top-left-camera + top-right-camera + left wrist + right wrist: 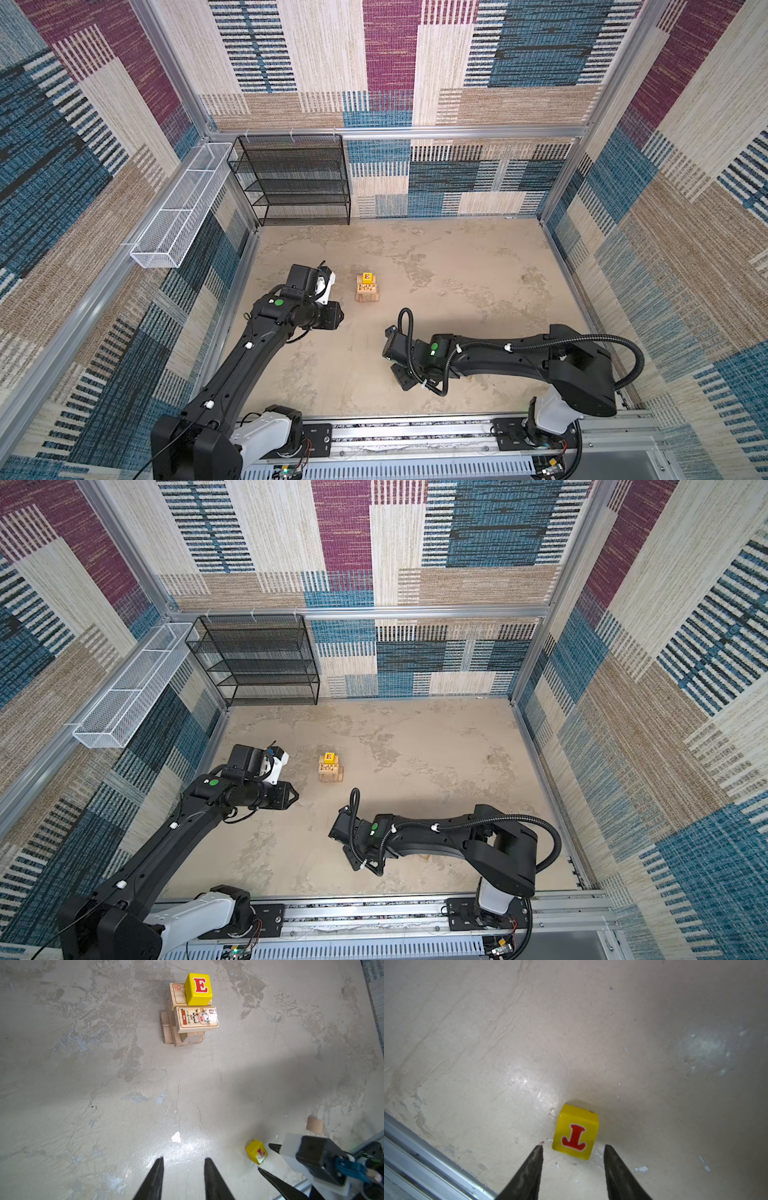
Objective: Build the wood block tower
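Tower (367,286) is standing mid-bench (478,266), a little left of centre and well clear of every edge. Yellow E block (198,989) is sitting uppermost, with the Ox-printed block (196,1019) just beside it, one layer down. Left gripper (184,1159) is hovering near the tower, jaws parted and gripping nothing. Right gripper (573,1146) is straddling a loose yellow lettered block (576,1132) near the front edge. Its fingers are released, with gaps showing on both sides. Rounded tan piece (314,1125) is lying near that block.
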You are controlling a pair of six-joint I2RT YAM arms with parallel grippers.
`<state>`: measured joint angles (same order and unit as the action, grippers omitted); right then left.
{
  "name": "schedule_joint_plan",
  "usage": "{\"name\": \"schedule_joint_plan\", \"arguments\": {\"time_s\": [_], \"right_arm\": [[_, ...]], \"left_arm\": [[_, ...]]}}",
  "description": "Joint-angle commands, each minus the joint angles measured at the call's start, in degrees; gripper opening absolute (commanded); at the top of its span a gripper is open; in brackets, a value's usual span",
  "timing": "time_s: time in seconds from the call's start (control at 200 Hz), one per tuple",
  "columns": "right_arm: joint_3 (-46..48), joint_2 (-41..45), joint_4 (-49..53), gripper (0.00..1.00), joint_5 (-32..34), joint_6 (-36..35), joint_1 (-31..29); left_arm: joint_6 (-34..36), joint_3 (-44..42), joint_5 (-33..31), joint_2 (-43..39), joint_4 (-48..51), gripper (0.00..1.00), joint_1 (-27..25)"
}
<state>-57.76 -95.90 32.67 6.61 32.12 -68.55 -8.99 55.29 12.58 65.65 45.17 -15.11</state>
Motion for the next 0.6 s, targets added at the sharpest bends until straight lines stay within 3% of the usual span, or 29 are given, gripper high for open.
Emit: {"name": "schedule_joint_plan", "arguments": {"time_s": [0.0, 0.596], "right_arm": [[-0.91, -1.10, -0.55, 0.49, 0.50, 2.02, 0.00], [-5.06, -2.83, 3.04, 0.21, 2.79, 3.04, 0.04]], "left_arm": [[1.95, 0.08, 0.08, -0.17, -1.21, 0.37, 0.00], [1.74, 0.83, -1.08, 0.03, -1.36, 0.37, 0.08]]}}
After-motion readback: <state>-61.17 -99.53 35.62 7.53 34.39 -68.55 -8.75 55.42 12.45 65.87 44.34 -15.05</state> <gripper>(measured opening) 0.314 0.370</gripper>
